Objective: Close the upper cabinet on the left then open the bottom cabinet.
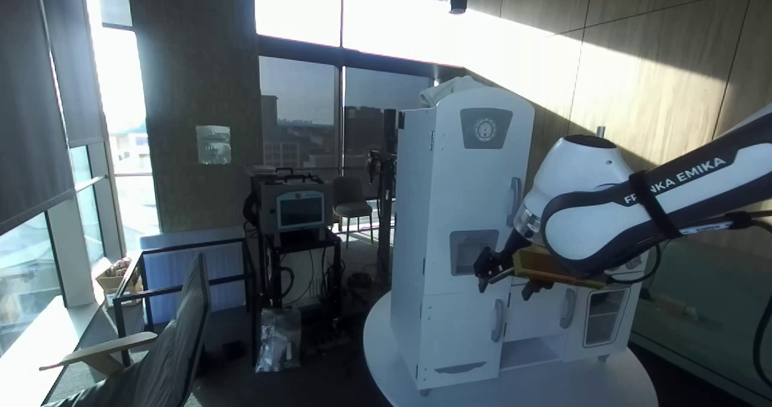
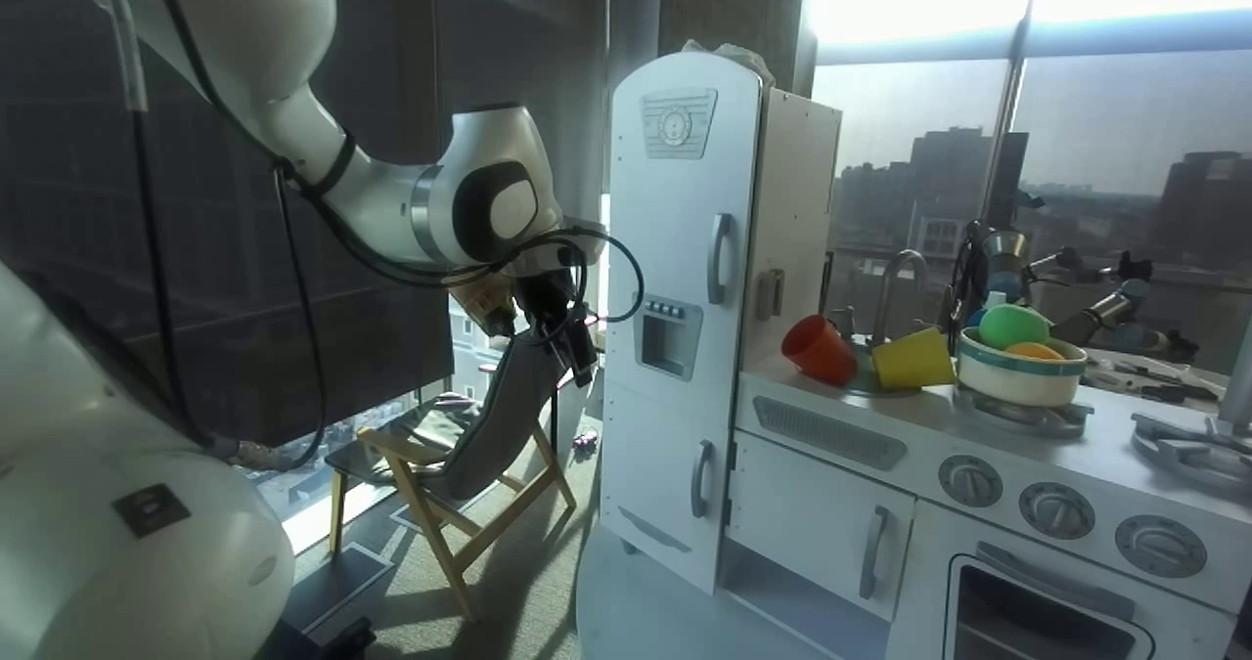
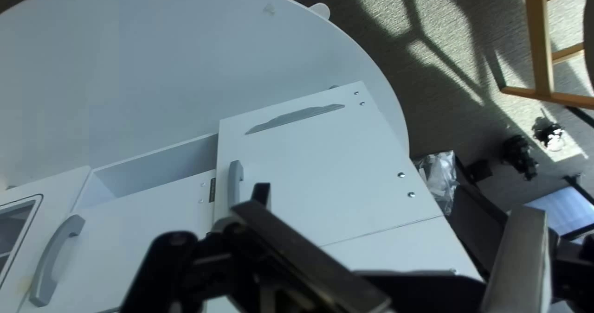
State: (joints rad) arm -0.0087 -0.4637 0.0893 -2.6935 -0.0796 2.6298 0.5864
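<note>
Wrist view and both exterior views show a round white worktop [image 3: 139,48] carrying the tall white unit [image 1: 439,238]. In both exterior views its upper cabinet [image 2: 680,225], at twelve o'clock, looks shut or nearly so; a dark edge line leaves me unsure it is flush. At six o'clock beneath it, the bottom cabinet [image 2: 653,469] looks shut, so I take opening it as the step in hand. Its upright handle [image 3: 233,185] lies at ten o'clock from the fingers [image 3: 519,257] in the wrist view; they stand wide apart, apparently gripping nothing. I'd drop them to handle height, put one on each side of it, close squarely, then draw back slowly along an arc, since screws [image 3: 401,175] at the opposite edge suggest it hinges there; a straight tug could slip off.

Counting by size: one worktop, one tall unit, two cabinets; in an exterior view one bowl [image 2: 1017,381], two cups [image 2: 820,350], four door handles [image 2: 873,552]; then two fingers, three knobs [image 2: 1056,510] and, in the wrist view, four screws.
</note>
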